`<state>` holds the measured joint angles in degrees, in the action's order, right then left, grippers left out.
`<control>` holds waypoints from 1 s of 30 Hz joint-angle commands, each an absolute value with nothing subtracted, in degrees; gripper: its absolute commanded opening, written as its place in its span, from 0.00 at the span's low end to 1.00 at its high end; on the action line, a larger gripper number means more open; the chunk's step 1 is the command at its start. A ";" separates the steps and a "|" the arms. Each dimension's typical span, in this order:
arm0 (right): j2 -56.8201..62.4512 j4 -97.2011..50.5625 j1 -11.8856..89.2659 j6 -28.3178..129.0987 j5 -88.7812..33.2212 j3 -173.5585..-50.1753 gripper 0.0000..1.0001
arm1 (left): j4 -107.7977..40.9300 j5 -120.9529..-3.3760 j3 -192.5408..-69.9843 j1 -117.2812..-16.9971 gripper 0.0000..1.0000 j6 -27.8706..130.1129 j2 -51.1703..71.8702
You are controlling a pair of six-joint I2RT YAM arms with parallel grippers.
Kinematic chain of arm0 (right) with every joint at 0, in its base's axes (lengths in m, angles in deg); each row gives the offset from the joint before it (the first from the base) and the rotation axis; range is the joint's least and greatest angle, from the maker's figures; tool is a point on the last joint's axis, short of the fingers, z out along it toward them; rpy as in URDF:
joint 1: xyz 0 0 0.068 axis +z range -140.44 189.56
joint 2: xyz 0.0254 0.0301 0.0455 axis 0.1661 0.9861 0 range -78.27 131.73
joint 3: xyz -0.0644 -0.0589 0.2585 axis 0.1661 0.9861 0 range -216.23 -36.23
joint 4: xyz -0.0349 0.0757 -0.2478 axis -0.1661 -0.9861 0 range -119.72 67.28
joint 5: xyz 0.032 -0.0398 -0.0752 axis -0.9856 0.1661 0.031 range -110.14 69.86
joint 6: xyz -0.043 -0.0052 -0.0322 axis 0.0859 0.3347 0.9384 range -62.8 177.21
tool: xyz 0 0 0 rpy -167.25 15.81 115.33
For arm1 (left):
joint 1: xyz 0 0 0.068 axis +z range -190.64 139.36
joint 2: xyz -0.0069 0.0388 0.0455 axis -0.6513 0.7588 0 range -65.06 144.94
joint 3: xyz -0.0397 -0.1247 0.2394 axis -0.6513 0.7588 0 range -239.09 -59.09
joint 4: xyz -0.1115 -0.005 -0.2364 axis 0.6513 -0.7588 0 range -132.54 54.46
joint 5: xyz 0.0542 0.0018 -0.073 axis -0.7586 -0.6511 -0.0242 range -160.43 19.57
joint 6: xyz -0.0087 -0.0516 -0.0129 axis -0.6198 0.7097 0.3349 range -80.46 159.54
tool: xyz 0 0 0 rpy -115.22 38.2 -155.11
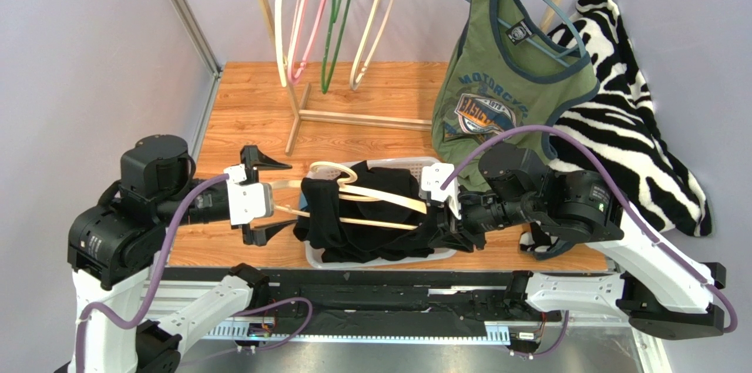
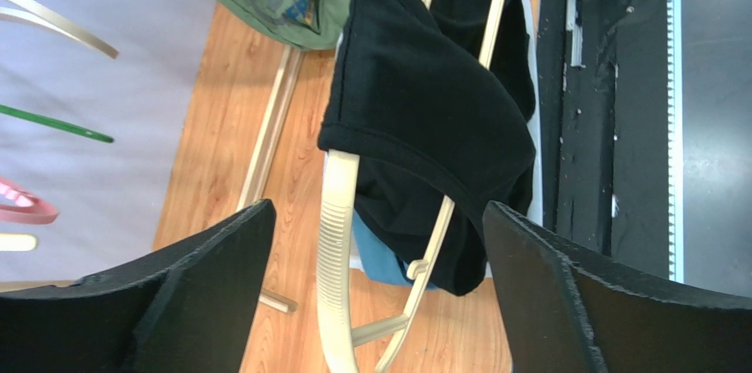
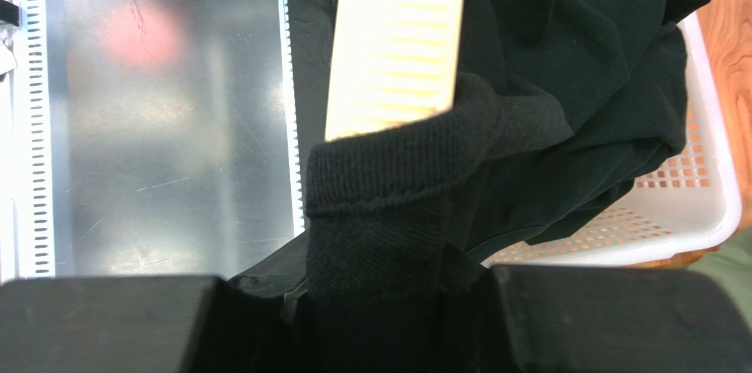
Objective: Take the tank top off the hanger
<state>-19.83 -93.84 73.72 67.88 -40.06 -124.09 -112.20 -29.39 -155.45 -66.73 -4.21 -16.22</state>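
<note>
A black tank top (image 1: 371, 214) hangs on a cream plastic hanger (image 1: 393, 200) that lies level over a white basket (image 1: 415, 164). My left gripper (image 1: 281, 197) is open, its fingers wide on either side of the hanger's left end without touching it. In the left wrist view the hanger (image 2: 337, 241) runs between the fingers of the left gripper (image 2: 378, 210), with the tank top (image 2: 424, 117) beyond. My right gripper (image 1: 446, 236) is shut on the tank top's right strap. In the right wrist view the right gripper (image 3: 379, 285) pinches the strap just below the ribbed hanger end (image 3: 397, 38).
A green printed tank top (image 1: 503, 82) on a blue hanger hangs on the wooden rack at the back right, and a zebra cloth lies heaped against the wall to the right of the rack. Several bare hangers (image 1: 318, 20) hang at the back left. A blue cloth (image 2: 379, 254) lies in the basket (image 3: 697, 214).
</note>
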 commanded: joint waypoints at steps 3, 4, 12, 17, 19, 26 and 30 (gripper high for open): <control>-20.70 -91.63 75.04 70.39 -39.39 -127.73 0.00 | -116.66 -27.97 -154.45 -66.39 0.83 -7.74 -13.21; -20.35 -91.63 75.13 70.30 -39.39 -127.99 0.00 | -116.83 -27.80 -155.15 -66.39 0.78 -7.48 -12.16; -17.10 -91.19 77.06 70.30 -37.37 -128.96 0.00 | -115.61 -24.28 -158.06 -66.48 0.08 -4.85 -9.51; -17.00 -87.17 77.15 68.20 -28.69 -127.04 0.12 | -113.59 -25.16 -157.09 -66.39 0.00 -2.22 -11.61; -18.58 -84.35 77.24 67.06 -20.25 -124.93 0.21 | -110.17 -29.28 -155.69 -66.39 0.00 -0.28 -13.10; -27.98 -71.35 77.24 62.92 3.82 -116.40 0.51 | -99.71 -47.91 -150.85 -66.39 0.00 4.82 -16.45; -34.05 -66.59 77.15 60.29 6.93 -112.44 0.54 | -99.35 -49.95 -149.80 -66.30 0.00 4.91 -17.07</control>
